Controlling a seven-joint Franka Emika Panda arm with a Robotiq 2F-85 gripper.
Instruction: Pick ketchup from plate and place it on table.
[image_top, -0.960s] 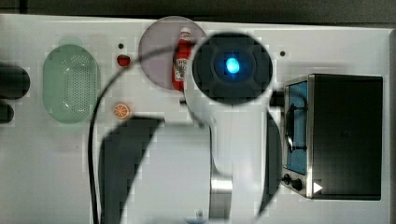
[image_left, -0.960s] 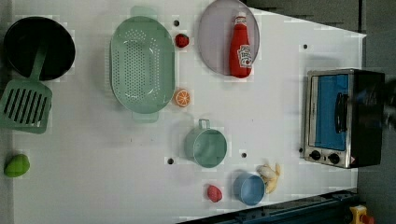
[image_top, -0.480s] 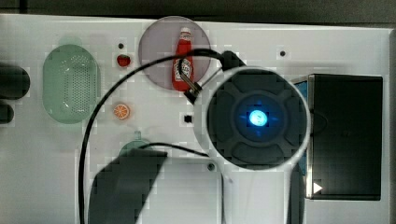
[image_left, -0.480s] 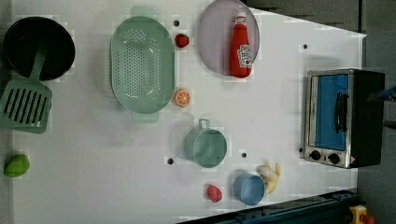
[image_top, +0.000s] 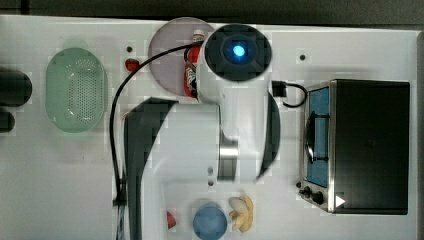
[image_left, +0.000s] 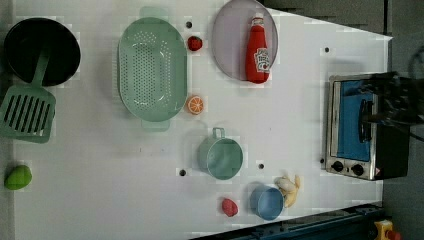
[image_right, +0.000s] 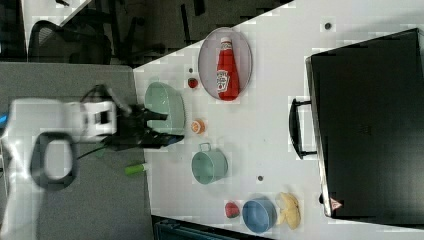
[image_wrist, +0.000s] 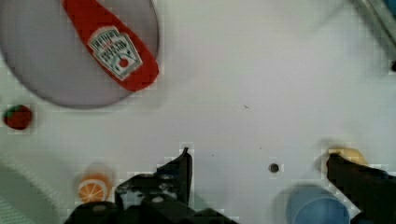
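The ketchup (image_left: 257, 50), a slim red bottle with a white cap and label, lies flat on the lilac-grey plate (image_left: 230, 45) at the far end of the white table (image_left: 300, 115). It also shows in the right view, ketchup (image_right: 227, 70) on the plate (image_right: 207, 60). In the top view my arm covers part of the ketchup (image_top: 190, 75). My gripper (image_wrist: 257, 161) is open wide and empty, high above bare table. In the wrist view the ketchup (image_wrist: 112, 46) lies well clear of the fingertips (image_wrist: 185, 161). The right view shows the gripper (image_right: 165, 129) raised beside the table.
A toaster oven (image_left: 357, 127) stands at the left view's right. A pale green basket (image_left: 152, 70), strawberry (image_left: 194, 43), orange slice (image_left: 195, 105), teal mug (image_left: 220, 157), blue bowl (image_left: 267, 202) and banana (image_left: 289, 187) lie around. Black pan (image_left: 42, 55) and spatula sit at the left view's left.
In the top view my arm's head has swung from beside the oven back toward the plate, now covering part of the bottle. The ketchup and plate have not moved.
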